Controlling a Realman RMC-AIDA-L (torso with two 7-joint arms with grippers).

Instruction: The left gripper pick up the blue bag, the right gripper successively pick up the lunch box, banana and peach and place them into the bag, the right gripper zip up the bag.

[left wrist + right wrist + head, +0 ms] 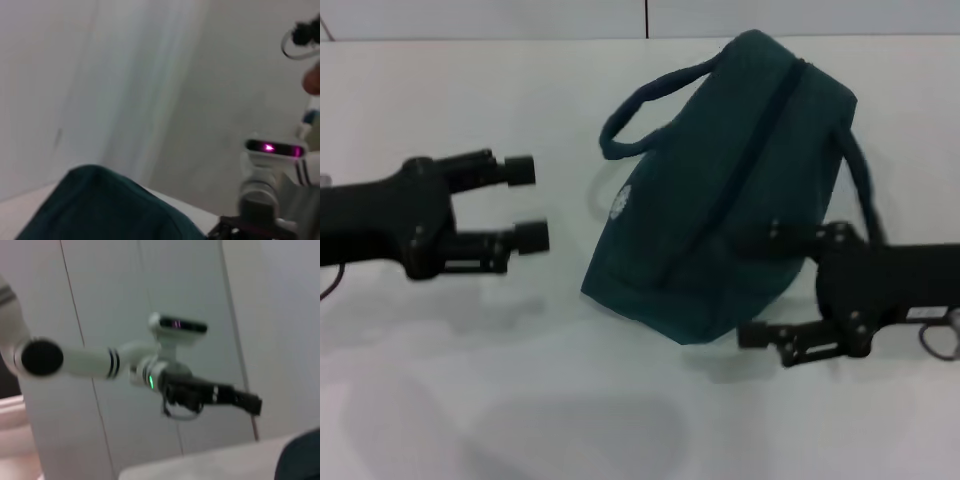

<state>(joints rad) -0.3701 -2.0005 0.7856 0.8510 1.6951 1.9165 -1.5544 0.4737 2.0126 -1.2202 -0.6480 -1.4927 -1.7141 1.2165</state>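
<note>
The blue bag (730, 190) stands upright on the white table, its top seam and both loop handles showing. My left gripper (530, 203) hovers open to the left of the bag, clear of the nearer handle. My right gripper (747, 288) is open at the bag's near right corner, one finger in front of the fabric and the other just past its lower edge. The bag's top (100, 205) fills the left wrist view's lower part, and a corner of the bag (302, 460) shows in the right wrist view. The lunch box, banana and peach are out of view.
The white table (470, 400) spreads in front of and to the left of the bag, with a pale wall behind it. The right arm's camera housing (272, 148) shows in the left wrist view. The left arm (150, 375) with its green light shows in the right wrist view.
</note>
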